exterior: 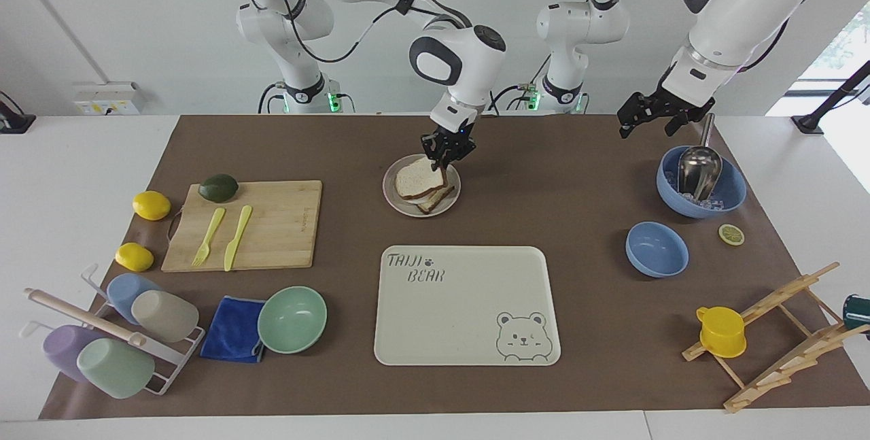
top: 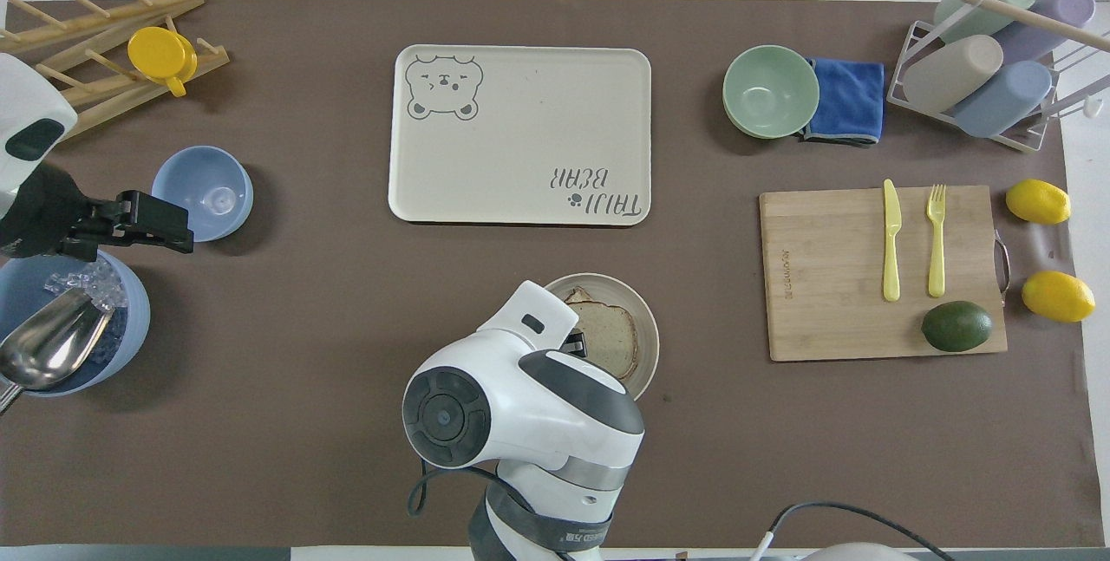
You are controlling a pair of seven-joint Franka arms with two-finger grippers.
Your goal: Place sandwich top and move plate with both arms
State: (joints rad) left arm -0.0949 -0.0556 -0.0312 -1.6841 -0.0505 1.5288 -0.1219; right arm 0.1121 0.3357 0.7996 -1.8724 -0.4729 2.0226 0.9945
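Note:
The sandwich top (exterior: 416,180) lies almost flat on the darker toasted slice (exterior: 436,200) on the cream plate (exterior: 389,196). My right gripper (exterior: 440,162) is low over the plate's edge nearer the robots and is opening at the sandwich top's edge. In the overhead view the right arm covers part of the plate (top: 650,327) and of the sandwich top (top: 614,340), and the egg is hidden. My left gripper (exterior: 644,128) waits, open and empty, in the air over the blue bowl with ice (exterior: 731,192); it also shows in the overhead view (top: 178,230).
The bear tray (exterior: 469,304) lies farther from the robots than the plate. A cutting board (exterior: 272,222) with fork, knife and avocado is toward the right arm's end. A metal scoop (exterior: 699,168) stands in the ice bowl, with a small blue bowl (exterior: 656,248) close by.

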